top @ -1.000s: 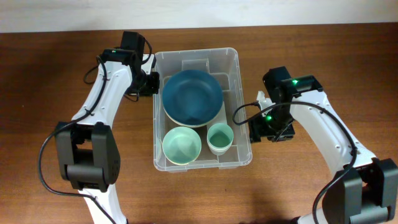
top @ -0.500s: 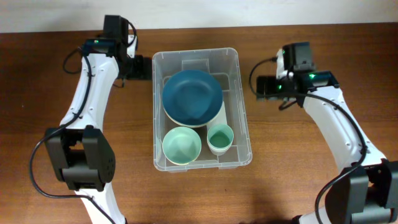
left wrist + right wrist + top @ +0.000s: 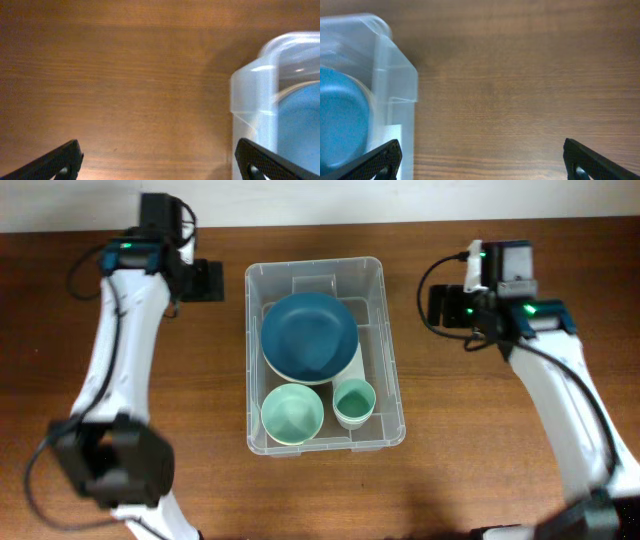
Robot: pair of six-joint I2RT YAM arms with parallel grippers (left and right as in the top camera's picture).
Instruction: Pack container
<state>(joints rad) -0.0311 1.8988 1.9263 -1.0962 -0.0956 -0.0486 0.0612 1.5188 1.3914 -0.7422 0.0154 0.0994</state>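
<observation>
Container (image 3: 381, 370) sits mid-frame in the overhead view, long axis running top to bottom, flanked near its upper corners by left gripper (image 3: 204, 280) and right gripper (image 3: 444, 306), both spread wide, empty, about equally near.

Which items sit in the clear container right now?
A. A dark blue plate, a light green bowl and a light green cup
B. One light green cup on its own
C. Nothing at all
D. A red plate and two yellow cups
A: the overhead view shows the dark blue plate at the far end of the container, with the light green bowl and light green cup side by side at the near end.
</observation>
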